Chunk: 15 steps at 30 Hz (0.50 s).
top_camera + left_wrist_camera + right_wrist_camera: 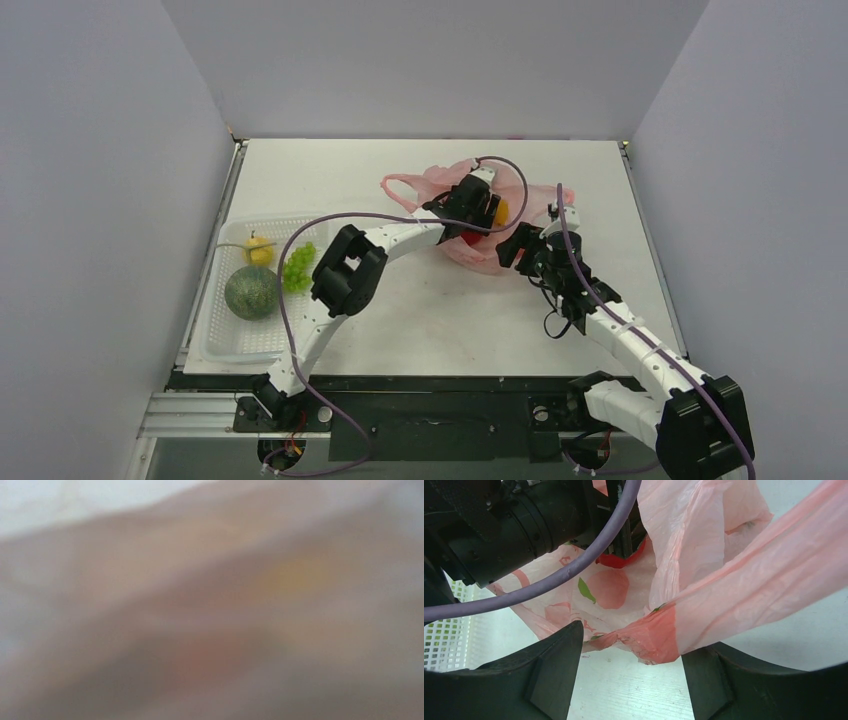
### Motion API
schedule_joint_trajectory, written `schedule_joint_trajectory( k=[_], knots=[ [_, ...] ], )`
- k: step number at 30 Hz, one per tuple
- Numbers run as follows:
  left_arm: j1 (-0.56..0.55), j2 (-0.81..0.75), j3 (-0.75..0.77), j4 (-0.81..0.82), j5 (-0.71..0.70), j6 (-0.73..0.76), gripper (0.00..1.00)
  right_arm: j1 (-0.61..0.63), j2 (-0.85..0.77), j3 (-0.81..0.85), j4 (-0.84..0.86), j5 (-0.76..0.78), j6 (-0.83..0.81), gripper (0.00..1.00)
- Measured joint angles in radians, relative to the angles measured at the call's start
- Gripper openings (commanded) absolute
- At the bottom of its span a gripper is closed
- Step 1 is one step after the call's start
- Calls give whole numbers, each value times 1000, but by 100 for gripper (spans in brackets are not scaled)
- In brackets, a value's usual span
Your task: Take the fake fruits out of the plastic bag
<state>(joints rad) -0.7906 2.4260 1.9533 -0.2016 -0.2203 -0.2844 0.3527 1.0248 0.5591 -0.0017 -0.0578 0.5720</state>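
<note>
The pink plastic bag (455, 185) lies at the table's far middle. My left gripper (478, 205) reaches into its mouth, and I cannot tell how its jaws stand. A yellow fruit (501, 212) and a red fruit (467, 238) show at the gripper. The left wrist view is a blur of pink film with a yellow patch (295, 575) and a reddish patch (210, 655). My right gripper (512, 247) is open at the bag's near right corner (649, 640), which lies between its fingertips (556, 665). Red print shows on the film there.
A white basket (215, 335) at the left holds a small yellow fruit (258, 250), a green grape bunch (298, 266) and a round green fruit (250, 292). The left arm and its purple cable (549, 580) cross above the bag. Grey walls enclose the table.
</note>
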Motion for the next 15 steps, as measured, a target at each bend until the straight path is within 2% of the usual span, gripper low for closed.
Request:
schedule_joint_trajectory(
  k=[3,4,5,15],
  knots=[
    [5,-5,-12,11,21,-2,21,-1,0,8,-1,2,-12,66],
    [7,-11,-22,19,27,-2,8,-1,0,11,0,3,-14,66],
    [7,-20,-41,30,34,-3,0,-1,0,13,0,6,-16,66],
    [7,-130,-211,63,66,-4,0,-1,2,13,3,83,-2,70]
  ],
)
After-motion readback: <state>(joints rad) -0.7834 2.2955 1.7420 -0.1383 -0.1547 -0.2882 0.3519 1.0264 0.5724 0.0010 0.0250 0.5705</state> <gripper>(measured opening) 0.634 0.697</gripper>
